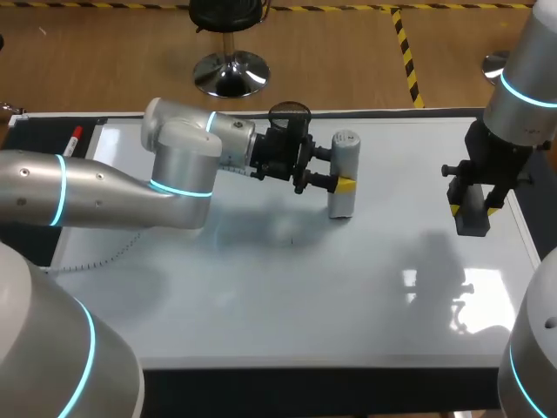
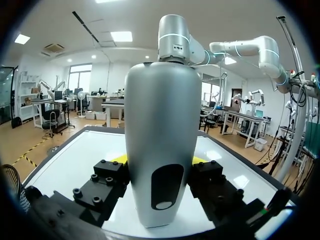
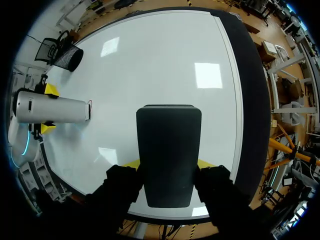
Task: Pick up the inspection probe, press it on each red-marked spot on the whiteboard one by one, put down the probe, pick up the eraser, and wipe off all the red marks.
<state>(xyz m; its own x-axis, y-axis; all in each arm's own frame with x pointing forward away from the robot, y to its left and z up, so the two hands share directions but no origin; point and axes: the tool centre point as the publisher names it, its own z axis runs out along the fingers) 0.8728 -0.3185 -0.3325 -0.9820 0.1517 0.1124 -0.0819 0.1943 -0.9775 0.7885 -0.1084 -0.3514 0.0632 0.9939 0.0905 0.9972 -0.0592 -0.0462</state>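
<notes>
Glossy white whiteboard [image 1: 287,296] covers the table inside a dark frame. No red mark shows plainly on it in the head view. In the right wrist view a tiny red speck sits just at the probe's lower end, too small to be sure of.

The left gripper [image 2: 160,162] has its fingers clamped from two sides on the middle of the grey, bottle-shaped plastic inspection probe [image 1: 344,178]. The probe stands upright with its long axis square to the board, over the far middle of it, tip end down. I cannot tell whether that end touches the surface or hangs just above it.

The press, as I judge it, runs straight down along that axis; so the coming move turns on which way the next mark lies from the tip, and the left arm alone can make it.

The right gripper [image 3: 169,165] is closed on the dark grey, block-shaped eraser [image 1: 471,218], held over the board's right edge. It is well apart from the probe and not in its way.

A black mesh cup [image 1: 289,113] stands at the far edge, just behind the left wrist, and could crowd a move that way. A red marker [image 1: 72,139] lies on the dark strip at the far left, well clear.
</notes>
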